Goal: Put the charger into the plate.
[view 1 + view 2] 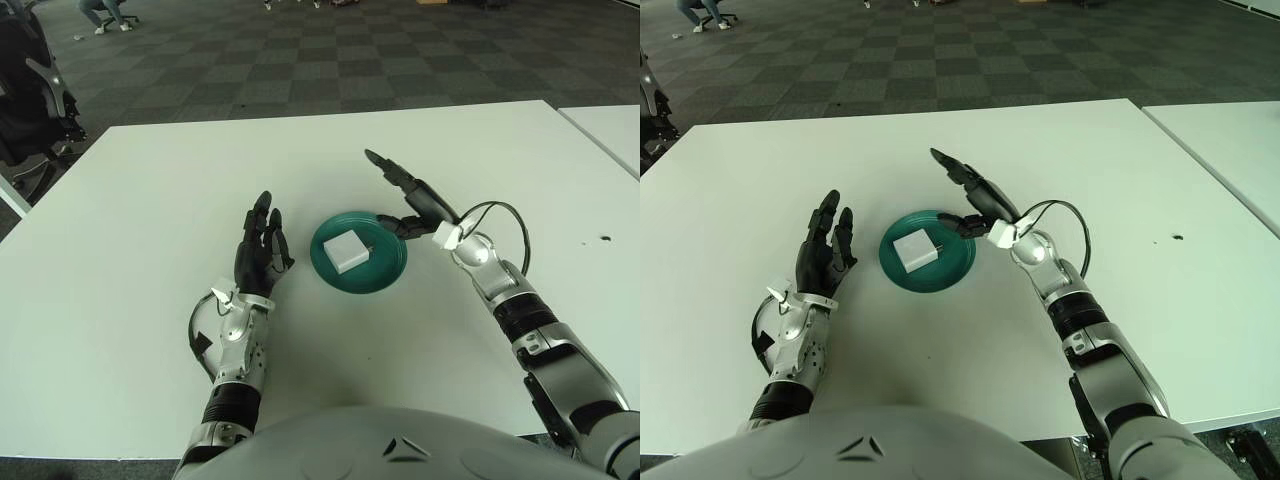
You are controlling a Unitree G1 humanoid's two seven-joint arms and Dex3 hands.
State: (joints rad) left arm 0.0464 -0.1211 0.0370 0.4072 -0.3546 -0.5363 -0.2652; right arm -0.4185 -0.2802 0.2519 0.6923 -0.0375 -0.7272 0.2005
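charger [347, 250] lies in plate [388, 272]; right hand [412, 194] spread, empty, just beside; left hand [257, 246] spread; nothing hidden

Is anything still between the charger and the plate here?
Nothing visible. The charger already lies inside the plate. The right hand is open beside the plate's right rim, holding nothing; the left hand shows to its left.

Table [130, 180]: left, right and near edges run out of frame in the left eye view. Charger [348, 250]: top face and sides show, prongs can't be made out, underside hidden vs plate [385, 272]. Right hand [412, 195]: seen edge-on, palm side not visible, thumb tip over plate rim, can't tell if touching. Left hand [257, 247]: palm hidden, contact w/ table unclear. Chair [30, 95] at far left cut off.
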